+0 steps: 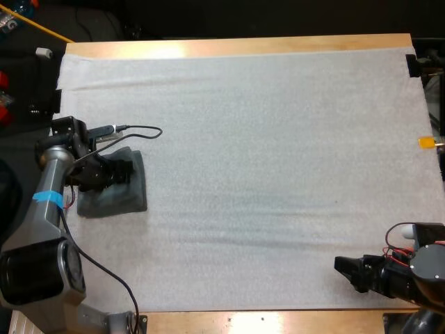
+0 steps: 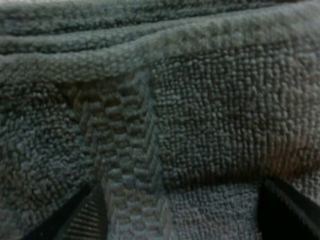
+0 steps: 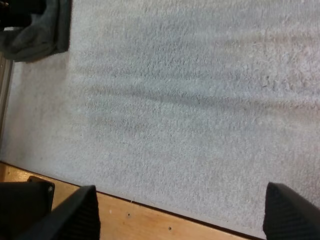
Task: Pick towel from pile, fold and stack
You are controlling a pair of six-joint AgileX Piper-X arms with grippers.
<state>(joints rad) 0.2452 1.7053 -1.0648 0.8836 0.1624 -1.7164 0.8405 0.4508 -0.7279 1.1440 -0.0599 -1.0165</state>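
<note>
The dark grey-green towel (image 1: 122, 202) is the landmark: it lies folded flat, with the left border of the white mat (image 1: 264, 174) running just beside it. The left gripper (image 1: 119, 171) is directly over the towel's far half, so close that the left wrist view has terry loops spanning the whole gap between its fingers (image 2: 87, 217). Those fingers are spread wide and released, with nothing pinched between them. Stacked fold edges of the towel run roughly parallel to the line joining the two fingers.

The right gripper (image 1: 342, 268) is well apart from the towel, across the mat near the front edge of the table (image 3: 140, 220). Its fingers (image 3: 75, 215) are likewise spread and hold nothing.

The coming move turns on this: the towel sits straight below the left fingers, so that arm is the one to act. Because the fold edges run along the closing direction, a squeeze here would likely gather the top surface, not catch one edge.
</note>
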